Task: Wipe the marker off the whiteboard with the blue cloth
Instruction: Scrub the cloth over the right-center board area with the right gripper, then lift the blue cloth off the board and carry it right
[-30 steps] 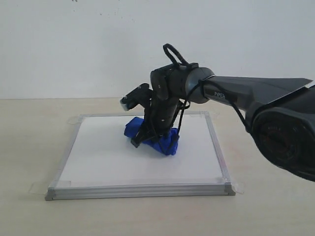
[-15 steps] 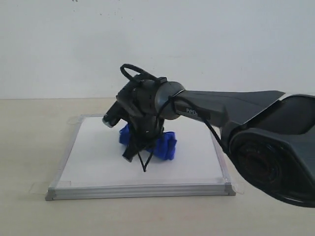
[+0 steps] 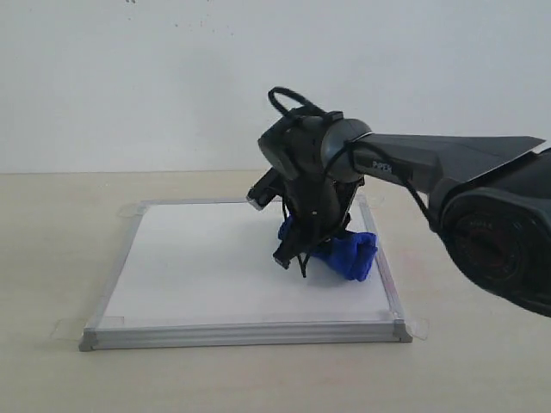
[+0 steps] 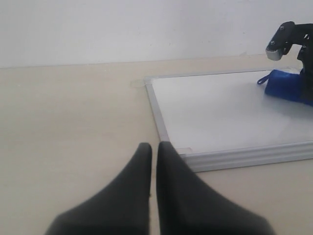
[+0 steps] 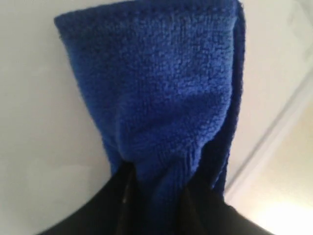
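Note:
The whiteboard [image 3: 198, 267] lies flat on the table, and no red marker shows on its bare white surface. My right gripper [image 3: 299, 252] points down onto the board's right part, shut on the blue cloth [image 3: 351, 255], which trails toward the right frame. In the right wrist view the cloth [image 5: 161, 83] fills the space between the right gripper [image 5: 156, 181] fingers and presses on the board [image 5: 39, 122]. My left gripper [image 4: 154, 147] is shut and empty, held well above the table, clear of the board [image 4: 215, 107]. From there the cloth [image 4: 286, 85] shows far off.
The board's silver frame [image 3: 383, 258] runs just right of the cloth. Clear tape tabs [image 3: 67, 327] stick out at the corners. Beige table [image 3: 52, 258] surrounds the board, with a white wall behind.
My right gripper swept the cloth to the right across the board. It now stands near the right frame. The left gripper's earlier position is not shown.

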`<control>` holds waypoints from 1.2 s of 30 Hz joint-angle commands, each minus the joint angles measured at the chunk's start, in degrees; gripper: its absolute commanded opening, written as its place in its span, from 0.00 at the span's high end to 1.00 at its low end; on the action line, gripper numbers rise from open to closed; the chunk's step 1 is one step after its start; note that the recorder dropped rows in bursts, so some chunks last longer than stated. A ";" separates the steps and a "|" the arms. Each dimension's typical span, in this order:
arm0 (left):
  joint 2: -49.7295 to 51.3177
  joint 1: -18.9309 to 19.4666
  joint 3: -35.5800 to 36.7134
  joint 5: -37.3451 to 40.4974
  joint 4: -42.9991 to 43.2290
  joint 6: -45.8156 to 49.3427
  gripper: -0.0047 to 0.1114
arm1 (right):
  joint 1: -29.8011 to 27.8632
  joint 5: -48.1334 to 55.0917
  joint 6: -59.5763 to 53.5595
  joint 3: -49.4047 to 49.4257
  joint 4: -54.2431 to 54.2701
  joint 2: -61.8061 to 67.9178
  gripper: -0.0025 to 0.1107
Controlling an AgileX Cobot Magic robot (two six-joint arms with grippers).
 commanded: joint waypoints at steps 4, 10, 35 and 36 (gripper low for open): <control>-0.20 0.16 -0.14 -0.66 -0.12 0.28 0.93 | 0.46 -0.73 -21.25 1.02 38.10 -1.11 0.98; -0.20 0.16 -0.14 -0.66 -0.12 0.28 0.93 | 0.35 0.88 -3.02 1.02 14.50 -1.37 0.98; -0.20 0.16 -0.14 -0.66 -0.12 0.28 0.93 | -11.93 3.47 9.45 10.78 -3.47 -22.44 0.98; -0.20 0.16 -0.14 -0.66 -0.12 0.28 0.93 | -13.01 3.47 10.88 12.00 -3.15 -22.44 0.98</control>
